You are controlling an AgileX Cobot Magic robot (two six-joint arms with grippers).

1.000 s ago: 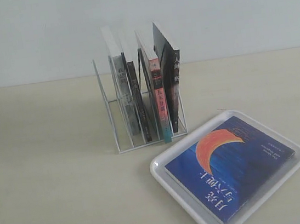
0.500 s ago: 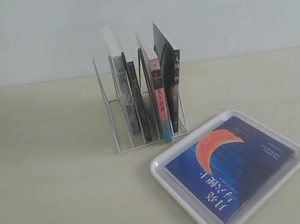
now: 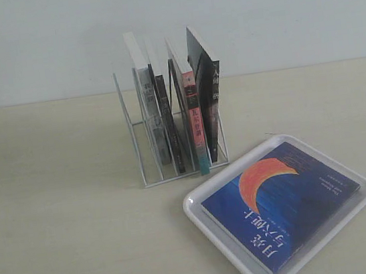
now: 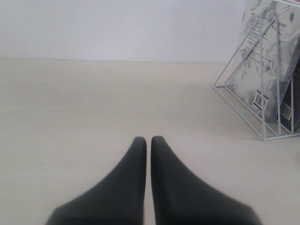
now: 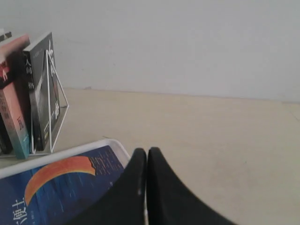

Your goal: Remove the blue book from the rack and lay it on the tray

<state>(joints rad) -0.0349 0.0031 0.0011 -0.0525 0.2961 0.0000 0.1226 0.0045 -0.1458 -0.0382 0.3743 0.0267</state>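
Blue book lies flat in tray. Left jaws and right jaws both closed, empty. Risk: right jaws sit near the tray; a careless swing could clip the rim and shift the book.

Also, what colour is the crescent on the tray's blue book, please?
Orange crescent; exterior view shows it best.

Wall: I see a plain, pale grey-white wall across the upper part of the exterior view, even in tone.
Table: a light beige table with faint wood grain; I see it in all 3 views.
Meeting line: tabletop and wall join in 1 straight, level line.
Light: soft and diffuse on my screen; shadows on the tabletop are faint.
Surface: looks matt to me.
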